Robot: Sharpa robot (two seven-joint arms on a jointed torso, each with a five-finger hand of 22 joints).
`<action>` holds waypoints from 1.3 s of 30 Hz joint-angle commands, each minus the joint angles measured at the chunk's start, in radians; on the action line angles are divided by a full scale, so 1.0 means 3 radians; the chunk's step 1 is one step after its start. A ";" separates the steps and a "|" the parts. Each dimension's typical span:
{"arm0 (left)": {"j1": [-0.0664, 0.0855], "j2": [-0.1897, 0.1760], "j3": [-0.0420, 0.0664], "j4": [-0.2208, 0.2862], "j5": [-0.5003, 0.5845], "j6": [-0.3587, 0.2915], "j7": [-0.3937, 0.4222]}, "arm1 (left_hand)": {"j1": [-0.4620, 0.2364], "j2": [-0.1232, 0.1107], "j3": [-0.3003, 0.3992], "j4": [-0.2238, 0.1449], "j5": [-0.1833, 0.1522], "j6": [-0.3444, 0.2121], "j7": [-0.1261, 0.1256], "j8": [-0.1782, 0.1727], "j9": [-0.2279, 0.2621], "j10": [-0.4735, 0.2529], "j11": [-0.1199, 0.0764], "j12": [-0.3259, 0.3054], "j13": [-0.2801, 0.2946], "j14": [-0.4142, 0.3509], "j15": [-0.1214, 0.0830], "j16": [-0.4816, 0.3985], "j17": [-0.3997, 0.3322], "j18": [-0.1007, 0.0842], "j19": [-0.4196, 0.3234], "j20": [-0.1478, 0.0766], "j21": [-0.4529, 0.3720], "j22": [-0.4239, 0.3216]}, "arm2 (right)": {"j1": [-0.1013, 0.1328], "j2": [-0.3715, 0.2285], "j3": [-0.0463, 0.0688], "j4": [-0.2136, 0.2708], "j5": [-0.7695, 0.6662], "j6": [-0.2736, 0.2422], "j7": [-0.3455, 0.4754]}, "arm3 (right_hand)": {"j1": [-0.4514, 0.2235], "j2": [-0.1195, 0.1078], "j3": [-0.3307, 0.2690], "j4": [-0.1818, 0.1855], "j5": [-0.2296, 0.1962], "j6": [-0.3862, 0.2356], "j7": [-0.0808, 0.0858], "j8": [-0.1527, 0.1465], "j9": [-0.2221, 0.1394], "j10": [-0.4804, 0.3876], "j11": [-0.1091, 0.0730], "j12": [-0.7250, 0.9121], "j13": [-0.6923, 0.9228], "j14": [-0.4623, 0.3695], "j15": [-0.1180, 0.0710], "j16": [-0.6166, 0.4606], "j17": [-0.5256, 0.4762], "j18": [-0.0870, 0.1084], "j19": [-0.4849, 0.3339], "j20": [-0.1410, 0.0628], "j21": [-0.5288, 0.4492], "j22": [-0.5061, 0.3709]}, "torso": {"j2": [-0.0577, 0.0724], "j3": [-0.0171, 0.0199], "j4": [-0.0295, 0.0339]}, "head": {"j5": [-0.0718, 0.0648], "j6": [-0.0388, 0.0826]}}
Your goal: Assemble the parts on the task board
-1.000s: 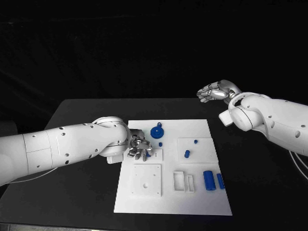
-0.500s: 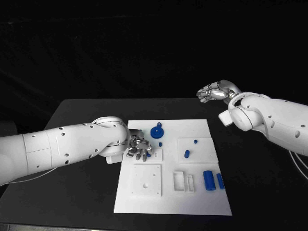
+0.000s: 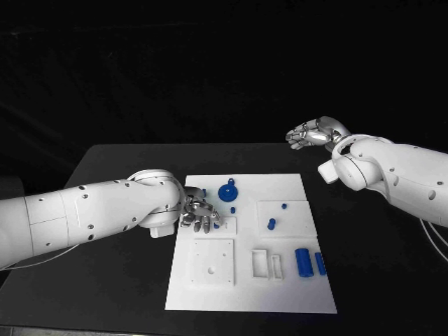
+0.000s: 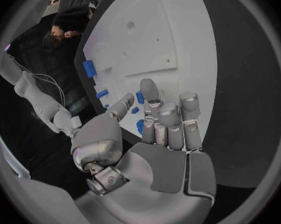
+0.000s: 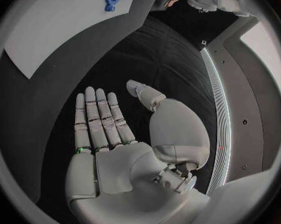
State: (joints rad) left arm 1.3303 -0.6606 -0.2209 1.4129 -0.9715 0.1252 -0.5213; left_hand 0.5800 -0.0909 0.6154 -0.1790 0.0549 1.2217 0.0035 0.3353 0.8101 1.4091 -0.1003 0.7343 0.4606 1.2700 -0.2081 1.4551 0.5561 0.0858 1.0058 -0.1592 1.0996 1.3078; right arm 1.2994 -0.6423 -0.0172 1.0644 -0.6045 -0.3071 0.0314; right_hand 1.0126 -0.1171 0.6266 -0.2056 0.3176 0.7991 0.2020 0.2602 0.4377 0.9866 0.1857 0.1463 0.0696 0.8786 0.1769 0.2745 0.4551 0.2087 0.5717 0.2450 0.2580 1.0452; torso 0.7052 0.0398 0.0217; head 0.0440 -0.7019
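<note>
Dim room, black backdrop, task board (image 3: 285, 280) brightly lit from above and near glare, soft shadows beneath the arms, head view sharp, wrist views fisheye-bent at the rim with dark vignette

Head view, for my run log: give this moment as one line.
left hand: open over white task board, near small blue peg | right hand: open, raised off board | blue gear: on board
</note>
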 commanded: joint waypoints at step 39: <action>0.0219 0.0180 0.0321 -0.1012 -0.0034 -0.0285 0.0271 | 0.0482 -0.0374 -0.0012 0.0280 -0.0013 -0.0806 0.0232 -0.0312 -0.0259 -0.0216 0.0198 -0.0224 -0.0153 -0.0115 0.0192 -0.0294 -0.0174 -0.0030 -0.0112 -0.0285 -0.0242 -0.0102 | -0.0004 -0.0026 0.0002 -0.0017 0.0003 0.0043 0.0030 | -0.0021 -0.0028 -0.0037 -0.0018 0.0052 -0.0031 0.0042 0.0016 -0.0017 0.0023 0.0016 -0.0031 -0.0004 -0.0035 0.0008 0.0026 -0.0022 0.0061 -0.0019 0.0022 -0.0031 0.0015 | 0.0022 -0.0001 -0.0010 | -0.0025 0.0094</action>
State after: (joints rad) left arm 1.3945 -0.6156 -0.1253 1.1161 -0.9594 0.0263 -0.4694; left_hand 0.7235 -0.1949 0.6126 -0.0983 0.0549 0.9829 0.0735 0.2354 0.7331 1.3466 -0.0446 0.6723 0.4163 1.2369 -0.1555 1.3709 0.5049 0.0853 0.9701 -0.1448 1.0336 1.2787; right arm 1.2984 -0.6507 -0.0171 1.0589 -0.6041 -0.3034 0.0324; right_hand 1.0106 -0.1191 0.6211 -0.2111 0.3296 0.7958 0.2054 0.2602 0.4337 0.9901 0.1893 0.1425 0.0697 0.8752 0.1803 0.2780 0.4498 0.2087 0.5681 0.2485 0.2542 1.0482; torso 0.7086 0.0397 0.0201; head 0.0374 -0.6751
